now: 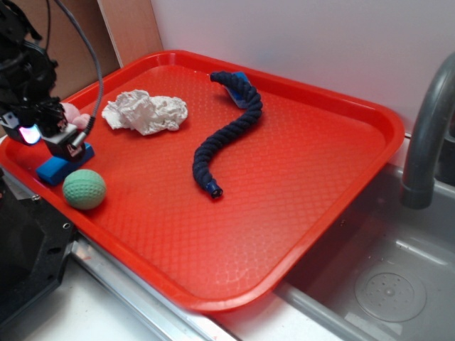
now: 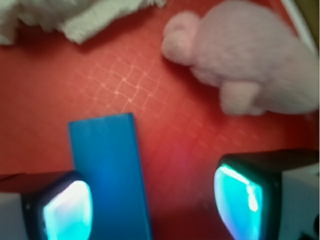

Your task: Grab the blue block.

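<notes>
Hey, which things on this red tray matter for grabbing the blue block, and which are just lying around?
Part of the job:
- blue block, lying between the open fingers, close to one of them
- gripper

Just lying about:
- green ball
- pink plush toy
- crumpled white cloth
- dark navy braided rope
- red tray underneath everything
- grey faucet beside the tray

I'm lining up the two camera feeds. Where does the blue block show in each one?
Exterior: the blue block lies at the far left on the red tray, under the end effector, just above the green ball.
Wrist: it fills the lower left, running up from the bottom edge beside the left fingertip.
Shared landmark: the pink plush toy, behind the end effector outside, upper right in the wrist view.
</notes>
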Controlling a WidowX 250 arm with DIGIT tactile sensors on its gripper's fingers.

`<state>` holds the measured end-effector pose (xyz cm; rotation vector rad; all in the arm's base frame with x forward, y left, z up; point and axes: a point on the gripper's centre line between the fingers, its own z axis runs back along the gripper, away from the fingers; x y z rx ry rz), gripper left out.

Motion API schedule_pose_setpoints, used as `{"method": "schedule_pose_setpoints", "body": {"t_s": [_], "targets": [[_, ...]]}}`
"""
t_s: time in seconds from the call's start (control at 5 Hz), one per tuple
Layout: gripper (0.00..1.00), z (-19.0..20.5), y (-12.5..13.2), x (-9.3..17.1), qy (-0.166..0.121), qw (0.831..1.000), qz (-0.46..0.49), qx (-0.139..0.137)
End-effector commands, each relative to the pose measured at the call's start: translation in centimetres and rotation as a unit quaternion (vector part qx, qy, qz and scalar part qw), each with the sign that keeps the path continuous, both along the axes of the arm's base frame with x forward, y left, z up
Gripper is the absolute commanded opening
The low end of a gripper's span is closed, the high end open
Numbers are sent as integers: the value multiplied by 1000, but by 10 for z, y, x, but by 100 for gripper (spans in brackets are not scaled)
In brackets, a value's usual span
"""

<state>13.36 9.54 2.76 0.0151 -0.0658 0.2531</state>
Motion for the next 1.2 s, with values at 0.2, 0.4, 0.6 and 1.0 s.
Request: {"method": "schedule_pose_setpoints", "body": {"t_s": [0.2,0.4,0.6,1.0], "targets": [[0,19,-25,9,0,999,-29,41],[0,61,-38,12,-20,998,-39,44],[0,106,-60,18,-35,997,-65,37],[100,95,-46,15,-41,996,-68,47]]}}
